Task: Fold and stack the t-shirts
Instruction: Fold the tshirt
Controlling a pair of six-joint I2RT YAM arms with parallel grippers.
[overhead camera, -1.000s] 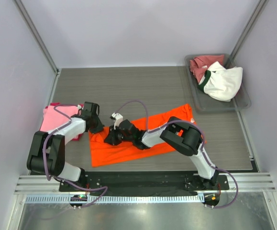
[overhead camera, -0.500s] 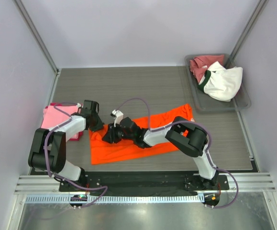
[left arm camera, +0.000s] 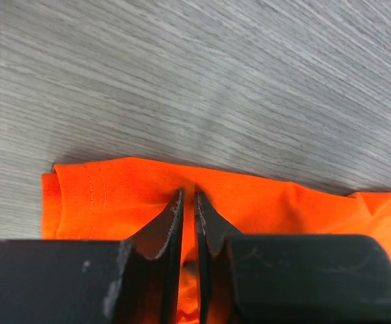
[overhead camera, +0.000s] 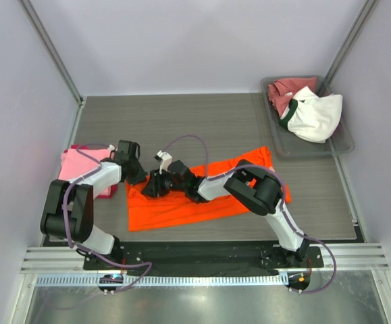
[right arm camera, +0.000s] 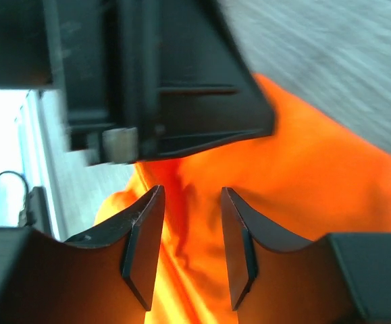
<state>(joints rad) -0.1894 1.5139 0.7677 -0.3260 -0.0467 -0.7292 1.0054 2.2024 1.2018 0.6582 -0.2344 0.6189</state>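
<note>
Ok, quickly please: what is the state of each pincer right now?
Left pincer: closed, pinching the orange t-shirt.
Right pincer: open, holding nothing, just above the same shirt.

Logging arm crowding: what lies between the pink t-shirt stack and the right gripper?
The left gripper, shut on an edge of the orange t-shirt, lies between the pink t-shirt stack and the right gripper, as the top external view shows.

Orange t-shirt point(overhead camera: 178, 212) spread flat (left edge rumpled)
</note>
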